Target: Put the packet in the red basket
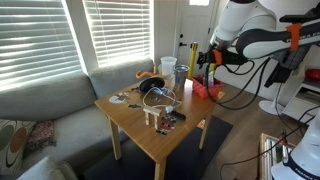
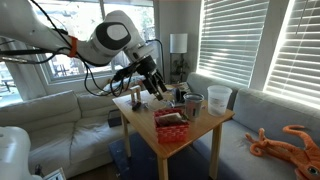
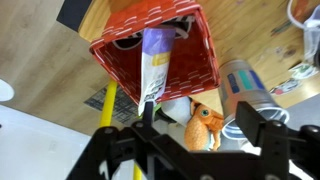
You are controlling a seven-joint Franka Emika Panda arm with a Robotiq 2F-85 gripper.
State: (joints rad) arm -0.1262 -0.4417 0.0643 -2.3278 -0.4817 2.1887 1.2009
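In the wrist view the red basket [image 3: 190,50] sits straight below me on the wooden table. The pale lilac packet [image 3: 155,60] rests in the basket, its near end clear of my fingertips. My gripper [image 3: 198,116] is open, with its fingers wide apart. In both exterior views the gripper [image 1: 205,62] [image 2: 152,88] hovers above the table, and the basket [image 1: 207,90] [image 2: 172,128] stands near a table corner.
An orange toy [image 3: 205,125] lies on the sofa, and a metal can [image 3: 245,85] stands beside the basket. A clear jug [image 1: 168,68] [image 2: 218,97] and small clutter stand on the table [image 1: 150,125]. A sofa [image 1: 50,110] and blinds surround it.
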